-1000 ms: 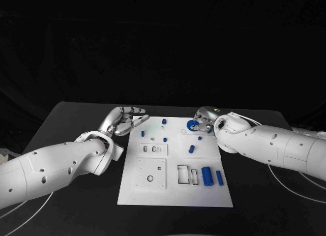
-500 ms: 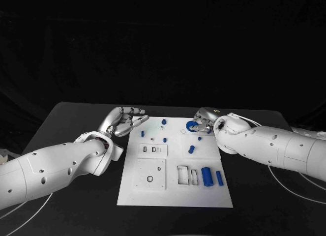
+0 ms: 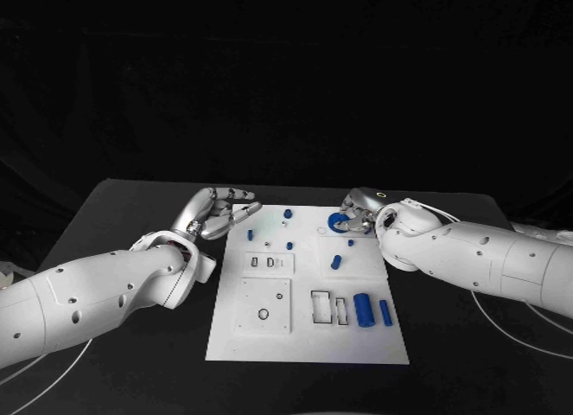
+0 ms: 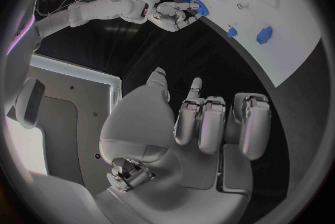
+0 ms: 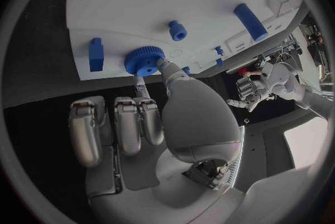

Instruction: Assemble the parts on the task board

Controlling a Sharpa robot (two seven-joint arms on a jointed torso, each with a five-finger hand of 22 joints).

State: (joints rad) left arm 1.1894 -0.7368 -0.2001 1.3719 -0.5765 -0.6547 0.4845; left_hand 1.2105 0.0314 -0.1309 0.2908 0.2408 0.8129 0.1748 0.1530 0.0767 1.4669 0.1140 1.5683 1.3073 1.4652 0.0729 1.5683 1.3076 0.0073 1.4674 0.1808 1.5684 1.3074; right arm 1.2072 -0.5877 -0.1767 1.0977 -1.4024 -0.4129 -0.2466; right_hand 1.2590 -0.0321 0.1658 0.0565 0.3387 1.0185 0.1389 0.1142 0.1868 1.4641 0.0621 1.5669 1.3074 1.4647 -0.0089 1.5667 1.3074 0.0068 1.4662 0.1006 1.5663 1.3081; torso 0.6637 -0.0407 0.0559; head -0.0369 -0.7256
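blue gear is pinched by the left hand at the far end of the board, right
Not quite. The right hand pinches the blue gear at the far end of the board, as the right wrist view shows. The left hand holds nothing.

One white task board, two hands, about nine blue parts.

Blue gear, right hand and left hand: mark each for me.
blue gear [image 5: 144, 60]: right wrist view, toothed top face.
right hand [image 3: 355, 212]: head view, middle of the hand.
left hand [image 3: 219, 213]: head view, the palm.
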